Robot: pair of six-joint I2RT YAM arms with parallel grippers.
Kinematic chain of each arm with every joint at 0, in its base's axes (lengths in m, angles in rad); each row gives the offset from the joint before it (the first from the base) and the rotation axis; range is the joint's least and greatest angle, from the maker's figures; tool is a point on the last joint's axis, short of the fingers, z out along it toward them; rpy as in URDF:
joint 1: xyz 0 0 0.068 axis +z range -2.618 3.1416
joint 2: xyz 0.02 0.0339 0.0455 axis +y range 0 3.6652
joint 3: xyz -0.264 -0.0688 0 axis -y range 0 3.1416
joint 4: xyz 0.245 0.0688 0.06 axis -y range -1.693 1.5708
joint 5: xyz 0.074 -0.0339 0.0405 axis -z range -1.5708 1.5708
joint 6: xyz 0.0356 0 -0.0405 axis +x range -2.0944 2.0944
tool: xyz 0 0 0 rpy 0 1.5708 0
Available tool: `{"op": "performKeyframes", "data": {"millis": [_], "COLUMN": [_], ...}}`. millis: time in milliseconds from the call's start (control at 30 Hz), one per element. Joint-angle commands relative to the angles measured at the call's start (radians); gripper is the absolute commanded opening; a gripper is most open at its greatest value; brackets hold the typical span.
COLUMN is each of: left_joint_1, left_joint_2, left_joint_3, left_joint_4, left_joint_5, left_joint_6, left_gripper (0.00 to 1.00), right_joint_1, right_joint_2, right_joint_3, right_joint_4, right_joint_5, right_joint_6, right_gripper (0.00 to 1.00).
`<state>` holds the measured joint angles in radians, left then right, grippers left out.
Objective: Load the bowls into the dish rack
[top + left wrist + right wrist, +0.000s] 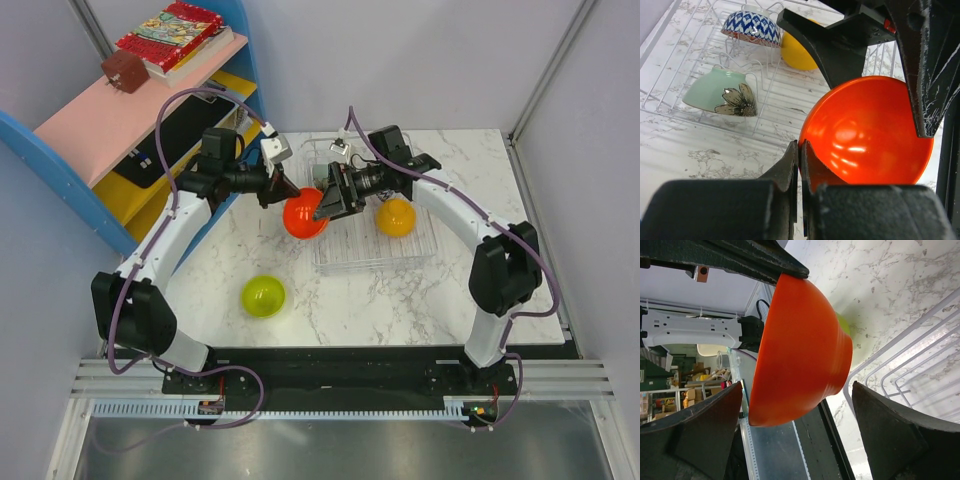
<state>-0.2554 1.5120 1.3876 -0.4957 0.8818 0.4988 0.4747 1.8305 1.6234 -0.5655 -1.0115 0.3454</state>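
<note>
My left gripper (283, 190) (800, 145) is shut on the rim of the red-orange bowl (305, 216) (867, 132) and holds it tilted at the left edge of the white wire dish rack (375, 255). My right gripper (330, 200) (797, 387) is open, its fingers (705, 425) on either side of that bowl (800, 350), apart from it. In the rack (685, 107) lie the orange-yellow bowl (396, 216) (795, 52), the blue-and-white bowl (751, 27) and the pale green bowl with the brown flower pattern (720, 92). The yellow-green bowl (264, 295) (844, 325) sits on the table, front left.
A blue-and-pink shelf unit (110, 120) with books (170, 35) stands at the back left, close behind the left arm. The marble table (400, 310) ends at a black strip by the arm bases. Grey walls close in the back and right.
</note>
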Motion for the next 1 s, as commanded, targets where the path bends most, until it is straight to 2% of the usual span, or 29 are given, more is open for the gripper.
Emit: {"op": "performKeyframes", "data": {"millis": [0,433,833,967], "left_joint_1": [-0.008,-0.021,-0.038,-0.042], "left_joint_2": [-0.047,-0.068,-0.093,-0.099], "left_joint_3": [-0.004,-0.033,-0.055,-0.065], "left_joint_4": [0.059,0.065,0.08,0.085], "left_joint_5": [0.026,0.022,0.002,-0.006], "left_joint_6": [-0.048,-0.046,-0.046,-0.045], "left_gripper": [0.02,0.02,0.02,0.02], "right_joint_1": [-0.001,-0.021,-0.027,-0.027], "right_joint_2": [0.018,0.036,0.065,0.064], "right_joint_3": [0.006,0.029,0.038,0.044], "right_joint_4": [0.05,0.053,0.061,0.061], "right_joint_5": [-0.081,-0.127,-0.197,-0.231], "right_joint_6": [0.006,0.004,0.003,0.006], "right_gripper": [0.98,0.95,0.81,0.69]}}
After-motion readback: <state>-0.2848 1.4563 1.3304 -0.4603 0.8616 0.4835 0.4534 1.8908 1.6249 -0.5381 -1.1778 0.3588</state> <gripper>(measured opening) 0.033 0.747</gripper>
